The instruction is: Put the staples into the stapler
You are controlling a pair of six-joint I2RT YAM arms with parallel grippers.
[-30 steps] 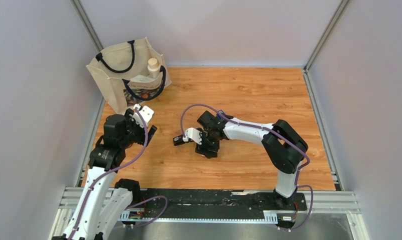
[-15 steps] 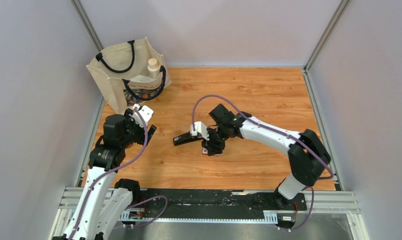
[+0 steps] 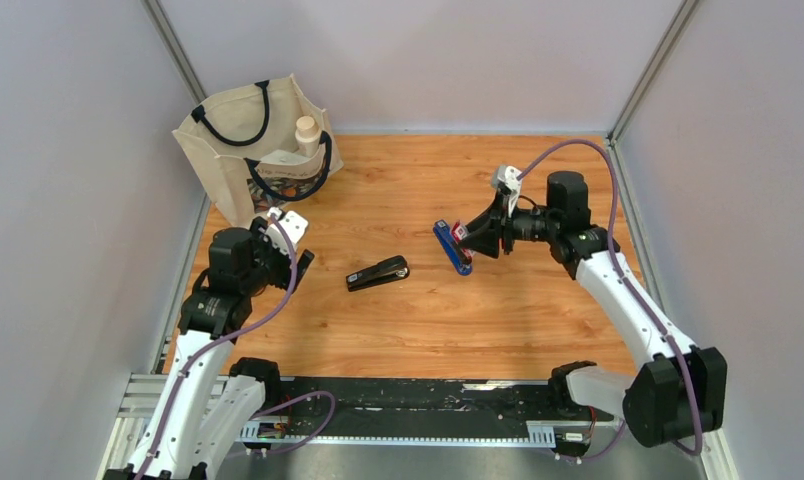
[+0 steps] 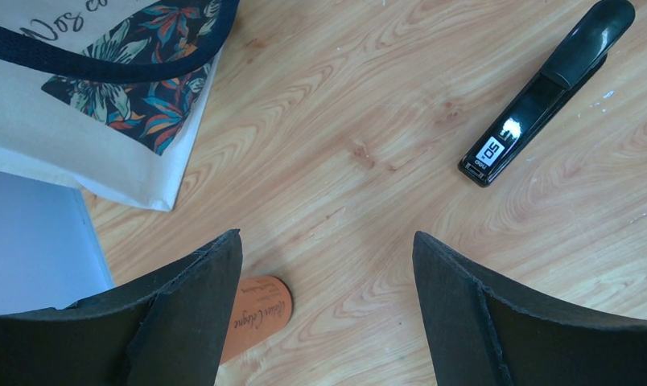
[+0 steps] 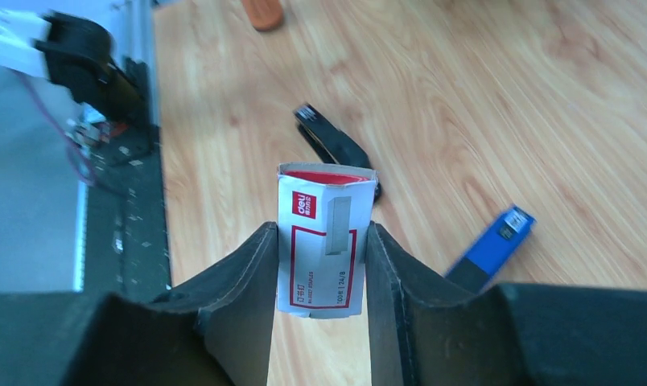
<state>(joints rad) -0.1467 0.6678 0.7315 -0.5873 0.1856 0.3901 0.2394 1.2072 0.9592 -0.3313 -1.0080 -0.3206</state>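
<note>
The right gripper (image 5: 320,265) pinches the staples box (image 5: 323,241) between both fingers, gripping its long sides, with the open end flap pointing away from the wrist; in the overhead view the box is held in the air just beside the far half of the blue stapler (image 3: 452,246), which lies flat on the wooden table (image 3: 538,300) right of centre. The left gripper (image 4: 324,297) is spread wide with nothing between its fingers, hovering low over the table near the tote bag (image 3: 258,150). Judged from this arrangement, the step in hand is bringing the staples to the stapler, which is not yet opened. To do it well, keep the box level so that the open flap does not spill its contents, set it down near the stapler rather than on it, and free one gripper to steady the stapler base while the top is lifted. The black stapler (image 3: 378,273), lying to the left of the blue one, is not the target and should be left alone. Readable marks: the box carries a red panel with "deli" in white; the smaller dark print is too small to read reliably. The black stapler bears a label reading "50". An orange cylinder (image 4: 256,315) beneath the left gripper has script lettering that is illegible, as is the partly cropped writing on the bag.
</note>
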